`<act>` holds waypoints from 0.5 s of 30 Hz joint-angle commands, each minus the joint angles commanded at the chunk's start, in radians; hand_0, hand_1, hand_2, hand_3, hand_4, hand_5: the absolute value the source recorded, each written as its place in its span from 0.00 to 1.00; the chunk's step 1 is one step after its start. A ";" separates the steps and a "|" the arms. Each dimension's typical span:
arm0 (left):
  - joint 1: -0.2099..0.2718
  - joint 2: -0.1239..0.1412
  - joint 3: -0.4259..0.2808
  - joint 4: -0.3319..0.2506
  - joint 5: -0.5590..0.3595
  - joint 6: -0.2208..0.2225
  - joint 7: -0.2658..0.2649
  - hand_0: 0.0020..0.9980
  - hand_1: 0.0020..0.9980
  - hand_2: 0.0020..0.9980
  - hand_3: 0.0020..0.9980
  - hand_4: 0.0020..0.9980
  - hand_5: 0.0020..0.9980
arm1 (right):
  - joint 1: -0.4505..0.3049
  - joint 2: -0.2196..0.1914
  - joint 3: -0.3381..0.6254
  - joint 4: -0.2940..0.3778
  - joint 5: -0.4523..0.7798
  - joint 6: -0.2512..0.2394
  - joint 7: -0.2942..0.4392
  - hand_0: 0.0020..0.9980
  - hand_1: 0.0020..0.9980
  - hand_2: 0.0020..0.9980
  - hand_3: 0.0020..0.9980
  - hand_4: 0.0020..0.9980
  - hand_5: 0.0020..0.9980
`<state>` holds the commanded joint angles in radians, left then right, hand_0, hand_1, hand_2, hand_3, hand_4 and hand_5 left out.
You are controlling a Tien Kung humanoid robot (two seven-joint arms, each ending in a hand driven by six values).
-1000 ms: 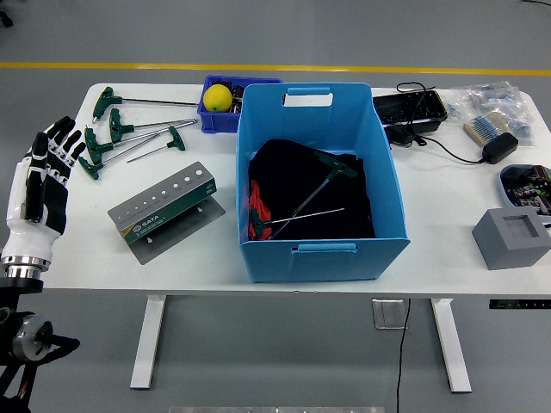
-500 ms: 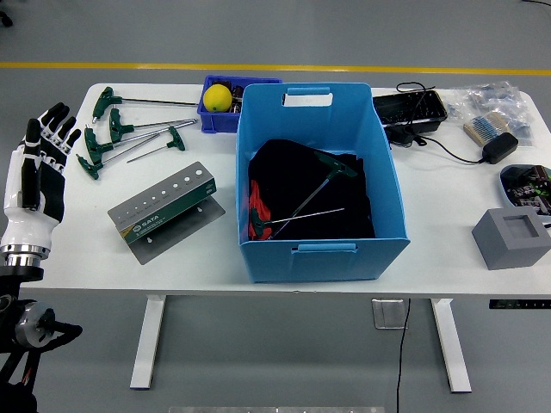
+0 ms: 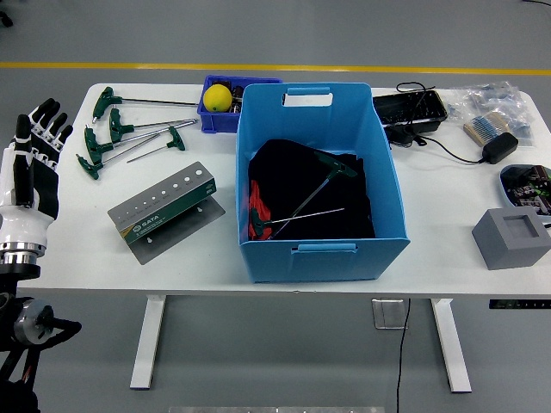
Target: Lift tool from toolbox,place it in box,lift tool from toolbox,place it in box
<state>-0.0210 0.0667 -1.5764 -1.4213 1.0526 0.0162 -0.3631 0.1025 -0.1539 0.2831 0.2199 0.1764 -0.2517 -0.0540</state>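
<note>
**Left hand hangs off the table's left edge, tools waiting**

The left hand (image 3: pixel 30 168) sits at the far left of the frame, just off the white table (image 3: pixel 448 258), fingers (image 3: pixel 43 116) spread upward and relaxed, holding nothing. No right hand is in view.

The T-handle hex keys (image 3: pixel 129 138) lie loose in the upper left of the table, apart from the hand. Their long shafts run roughly left to right, green handles at the left end nearest the hand, thin tips pointing right toward the small blue bin (image 3: pixel 215 116), except the smallest, which lies the other way round. The grey tool holder (image 3: pixel 168 206) below them looks empty. Two more keys (image 3: pixel 297 211) already lie in the big blue box (image 3: pixel 323 185) at centre, on dark cloth, shafts slanting up to the right.

To my eye the next step is another pick. It would go best by reaching for a green handle rather than the slim shaft, choosing the outermost key so its neighbours stay undisturbed, lifting clear of the box's left wall before lowering it in.
</note>
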 joint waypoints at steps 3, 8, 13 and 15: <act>-0.002 -0.002 0.005 0.002 0.003 0.000 0.002 0.88 0.90 0.94 0.83 0.98 0.90 | 0.003 0.000 -0.005 0.000 0.005 0.001 0.001 0.64 0.62 0.69 0.56 0.77 0.69; -0.008 -0.007 0.012 0.004 0.000 0.002 0.002 0.88 0.91 0.94 0.83 0.97 0.90 | 0.005 0.001 -0.006 0.000 0.006 0.000 0.000 0.64 0.62 0.69 0.56 0.77 0.69; -0.014 0.003 0.038 0.002 -0.025 0.011 0.003 0.87 0.90 0.94 0.83 0.97 0.90 | 0.007 0.000 -0.001 0.000 -0.002 -0.001 -0.002 0.64 0.62 0.69 0.56 0.77 0.69; -0.017 0.001 0.040 0.002 -0.029 0.013 0.002 0.87 0.90 0.94 0.83 0.97 0.90 | 0.007 0.000 0.001 0.000 -0.005 -0.001 -0.003 0.64 0.62 0.69 0.56 0.77 0.69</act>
<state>-0.0381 0.0681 -1.5363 -1.4190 1.0240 0.0290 -0.3615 0.1091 -0.1539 0.2843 0.2202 0.1719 -0.2525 -0.0569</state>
